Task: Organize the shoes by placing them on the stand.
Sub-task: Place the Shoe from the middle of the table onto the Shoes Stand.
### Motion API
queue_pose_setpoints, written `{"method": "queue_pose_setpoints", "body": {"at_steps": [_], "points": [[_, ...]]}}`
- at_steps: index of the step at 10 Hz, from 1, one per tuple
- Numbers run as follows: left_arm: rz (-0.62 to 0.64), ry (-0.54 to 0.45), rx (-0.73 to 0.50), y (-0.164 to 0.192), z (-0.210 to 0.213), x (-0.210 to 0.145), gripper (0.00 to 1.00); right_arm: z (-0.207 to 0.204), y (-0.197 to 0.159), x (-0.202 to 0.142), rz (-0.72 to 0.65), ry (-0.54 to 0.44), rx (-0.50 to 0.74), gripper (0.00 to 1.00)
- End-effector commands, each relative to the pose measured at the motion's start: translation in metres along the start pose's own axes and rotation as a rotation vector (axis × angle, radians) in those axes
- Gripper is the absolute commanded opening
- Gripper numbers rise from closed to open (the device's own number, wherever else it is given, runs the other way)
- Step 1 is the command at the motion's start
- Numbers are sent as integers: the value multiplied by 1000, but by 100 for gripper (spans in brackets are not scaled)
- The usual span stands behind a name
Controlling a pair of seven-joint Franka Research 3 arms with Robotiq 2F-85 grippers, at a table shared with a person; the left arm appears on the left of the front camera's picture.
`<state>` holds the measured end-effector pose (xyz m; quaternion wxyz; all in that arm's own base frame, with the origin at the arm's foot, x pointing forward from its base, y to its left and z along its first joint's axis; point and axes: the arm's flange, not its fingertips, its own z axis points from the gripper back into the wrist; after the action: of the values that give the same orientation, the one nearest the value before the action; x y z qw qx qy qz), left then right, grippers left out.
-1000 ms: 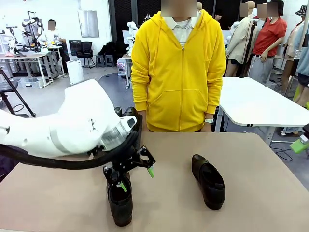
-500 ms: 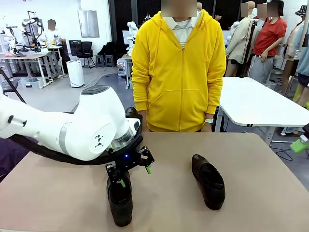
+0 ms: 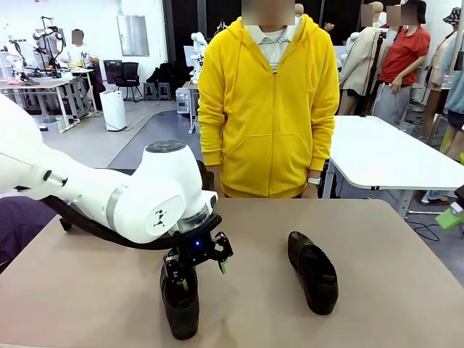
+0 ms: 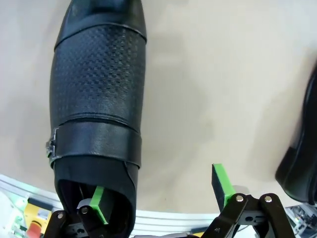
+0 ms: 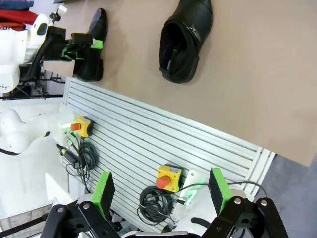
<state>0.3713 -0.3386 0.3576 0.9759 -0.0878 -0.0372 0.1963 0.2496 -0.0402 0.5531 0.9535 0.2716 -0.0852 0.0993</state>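
Observation:
Two black leather shoes lie on the tan table. My left gripper [image 3: 204, 275] hangs open over the heel end of the left shoe [image 3: 180, 308]. In the left wrist view one green pad [image 4: 99, 202] sits inside that shoe's [image 4: 96, 109] opening and the other pad stands outside over bare table, so the jaws straddle its side wall without closing. The second shoe [image 3: 313, 272] lies to the right, apart from both arms. My right gripper [image 5: 161, 191] is open and holds nothing, off the table's near edge, looking at both shoes [image 5: 185, 39]. The stand is mostly hidden behind my left arm.
A person in a yellow hoodie [image 3: 268, 109] stands at the table's far edge, hands down. Below the near table edge, aluminium rails [image 5: 163, 144] carry yellow emergency-stop boxes [image 5: 168, 179] and cables. Bare tabletop [image 3: 246, 290] separates the two shoes.
My left arm has swung inward and dropped, bringing its open gripper lower onto the heel opening of the left shoe. Both shoes and the person have stayed put.

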Motion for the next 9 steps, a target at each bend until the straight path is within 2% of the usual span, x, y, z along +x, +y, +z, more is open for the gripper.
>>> {"method": "queue_pose_setpoints", "body": {"at_steps": [1, 2, 3, 9], "points": [[41, -28, 39, -10, -2, 0, 77, 4, 5, 1, -5, -2, 19, 100], [44, -23, 53, -9, -3, 0, 20, 4, 5, 1, -5, -2, 19, 100], [44, -18, 64, -10, -3, 0, 0, 4, 5, 1, -5, -2, 19, 100], [32, -7, 113, -13, -2, -1, 0, 4, 5, 1, -5, -2, 19, 100]]}}
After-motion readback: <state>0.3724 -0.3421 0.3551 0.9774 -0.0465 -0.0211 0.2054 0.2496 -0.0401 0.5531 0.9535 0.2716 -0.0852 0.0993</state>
